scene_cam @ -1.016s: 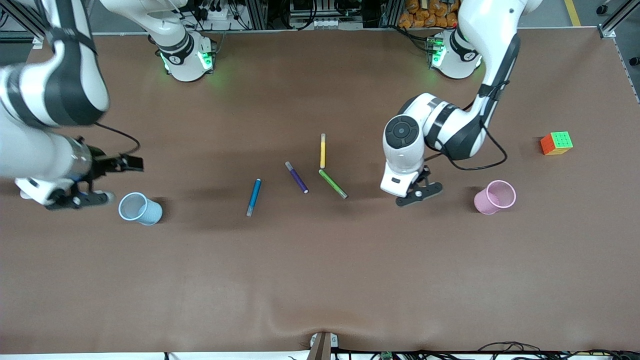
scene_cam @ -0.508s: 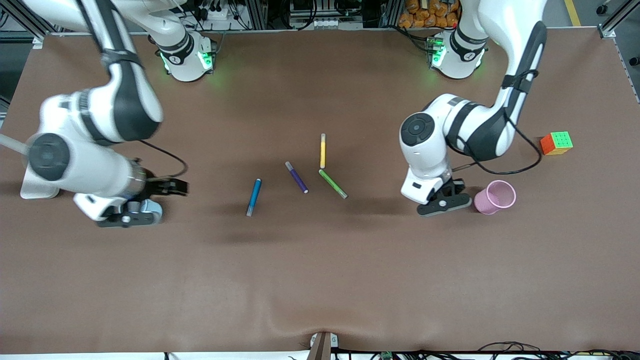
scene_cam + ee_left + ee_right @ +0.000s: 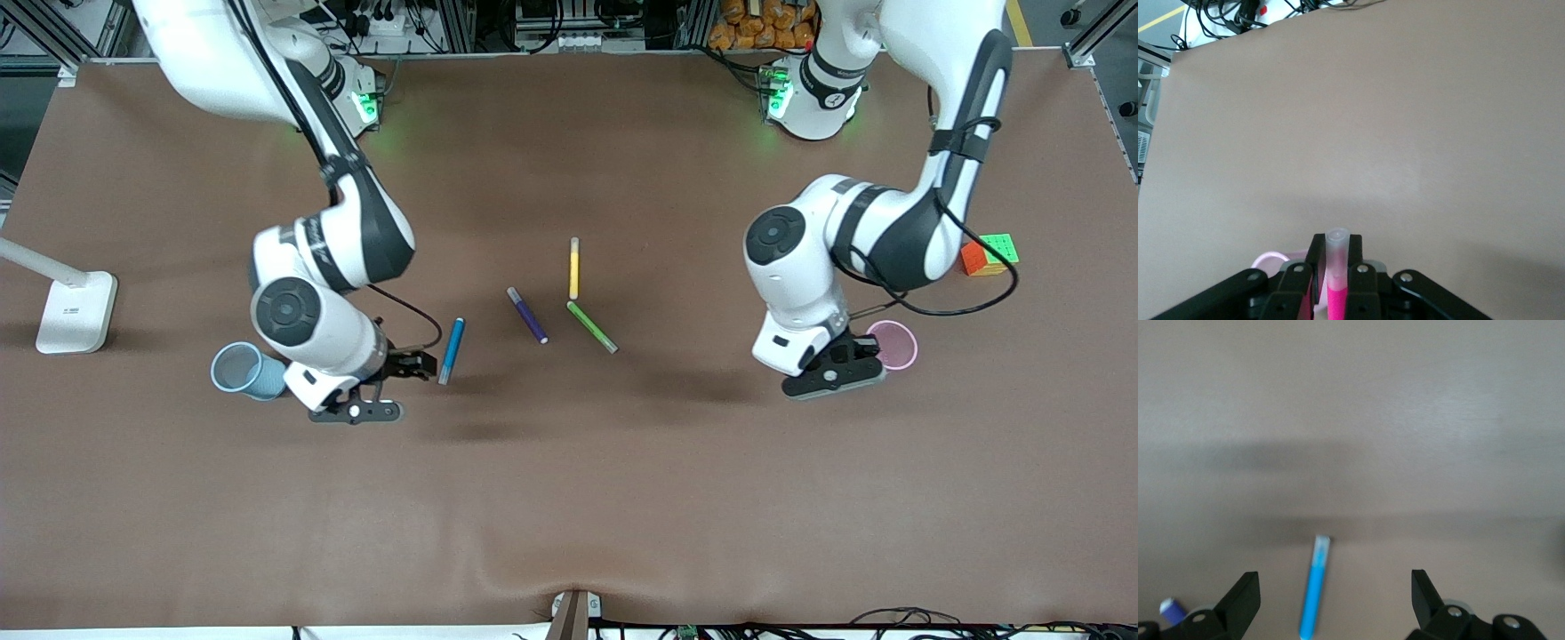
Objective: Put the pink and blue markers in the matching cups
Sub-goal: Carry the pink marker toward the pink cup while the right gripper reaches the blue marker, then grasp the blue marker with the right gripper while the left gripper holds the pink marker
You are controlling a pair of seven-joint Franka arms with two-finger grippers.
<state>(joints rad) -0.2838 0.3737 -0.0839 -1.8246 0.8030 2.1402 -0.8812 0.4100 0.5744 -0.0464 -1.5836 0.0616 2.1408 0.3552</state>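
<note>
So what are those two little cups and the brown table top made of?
Both look like thin plastic mesh. The blue cup stands upright, its pale wall letting the brown show through; the pink cup stands upright, rim faintly translucent. The table top seems matte cloth or paper: no glare, and a soft wrinkle near the front edge.
</note>
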